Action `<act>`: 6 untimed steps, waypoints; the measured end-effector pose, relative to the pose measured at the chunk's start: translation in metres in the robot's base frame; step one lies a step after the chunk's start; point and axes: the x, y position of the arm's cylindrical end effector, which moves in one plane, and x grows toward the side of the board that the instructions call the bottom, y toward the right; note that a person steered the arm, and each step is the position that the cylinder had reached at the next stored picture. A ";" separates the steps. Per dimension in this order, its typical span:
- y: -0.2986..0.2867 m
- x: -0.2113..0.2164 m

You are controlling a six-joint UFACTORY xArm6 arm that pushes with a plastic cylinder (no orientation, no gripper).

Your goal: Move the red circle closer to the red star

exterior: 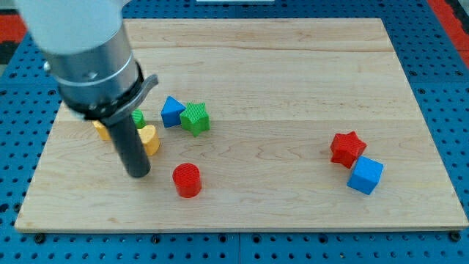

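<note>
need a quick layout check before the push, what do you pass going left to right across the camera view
my tip → red circle block → green star-shaped block → red star block → blue cube. The yellow blocks, the small green block and the blue triangular block overlap the rod or each other in order, so I left them out.

My tip (138, 174) rests just left of the red circle block (187, 180); the red star block (346, 148) sits well apart at the view's right, touching the blue cube block (365, 176).

One camera looks steeply down at the whole wooden board (293, 81) from nearby.
</note>
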 end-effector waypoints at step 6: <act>0.138 -0.030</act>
